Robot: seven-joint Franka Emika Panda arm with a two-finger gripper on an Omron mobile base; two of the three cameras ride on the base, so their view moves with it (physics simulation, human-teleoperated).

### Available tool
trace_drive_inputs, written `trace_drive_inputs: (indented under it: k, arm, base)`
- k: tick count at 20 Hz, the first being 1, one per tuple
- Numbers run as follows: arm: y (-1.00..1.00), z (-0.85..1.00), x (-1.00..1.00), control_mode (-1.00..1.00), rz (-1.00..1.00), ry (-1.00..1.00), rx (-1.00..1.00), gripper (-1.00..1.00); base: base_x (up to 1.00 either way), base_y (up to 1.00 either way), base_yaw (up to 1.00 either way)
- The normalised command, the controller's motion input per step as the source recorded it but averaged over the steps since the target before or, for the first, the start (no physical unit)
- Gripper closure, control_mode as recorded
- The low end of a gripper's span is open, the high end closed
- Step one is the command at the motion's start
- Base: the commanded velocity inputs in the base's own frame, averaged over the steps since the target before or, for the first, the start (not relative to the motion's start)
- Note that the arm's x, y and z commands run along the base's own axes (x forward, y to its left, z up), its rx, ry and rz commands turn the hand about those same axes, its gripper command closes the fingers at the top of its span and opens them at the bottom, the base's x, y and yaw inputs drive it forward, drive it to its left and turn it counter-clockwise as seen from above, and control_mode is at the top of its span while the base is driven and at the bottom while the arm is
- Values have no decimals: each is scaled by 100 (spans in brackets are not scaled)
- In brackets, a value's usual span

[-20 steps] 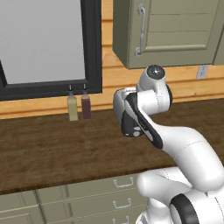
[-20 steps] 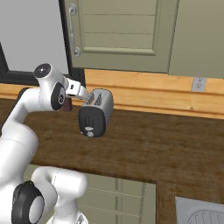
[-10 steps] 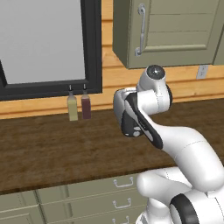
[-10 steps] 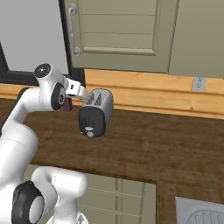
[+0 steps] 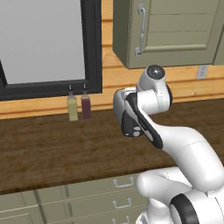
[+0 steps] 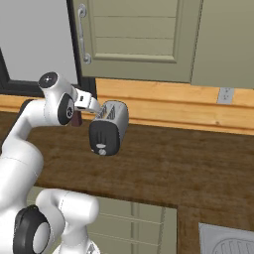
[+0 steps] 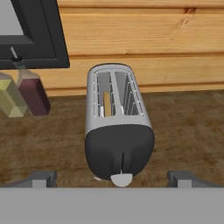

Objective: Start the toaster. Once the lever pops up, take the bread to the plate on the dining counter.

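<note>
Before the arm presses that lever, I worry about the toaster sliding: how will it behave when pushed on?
The toaster is narrow and tall for its footprint, so a sideways shove could tip it. It stands free on the smooth wooden worktop, so it may slide. A straight downward press on the lever should hold it steady.

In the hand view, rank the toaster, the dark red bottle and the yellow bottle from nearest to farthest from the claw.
1. The toaster, straight ahead of the open claw, its black end panel nearest.
2. The dark red bottle, behind and to the left, by the wall.
3. The yellow bottle, just beyond it at the left edge; these two stand side by side, so their order is close.
</note>
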Motion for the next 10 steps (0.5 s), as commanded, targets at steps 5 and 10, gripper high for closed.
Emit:
trace_drive_inputs:
  k: [5, 10]
  arm:
    - [0, 0, 0, -100, 0, 0, 0, -100]
    - [0, 0, 0, -100, 0, 0, 0, -100]
  base:
    - [0, 0, 0]
    - [0, 0, 0]
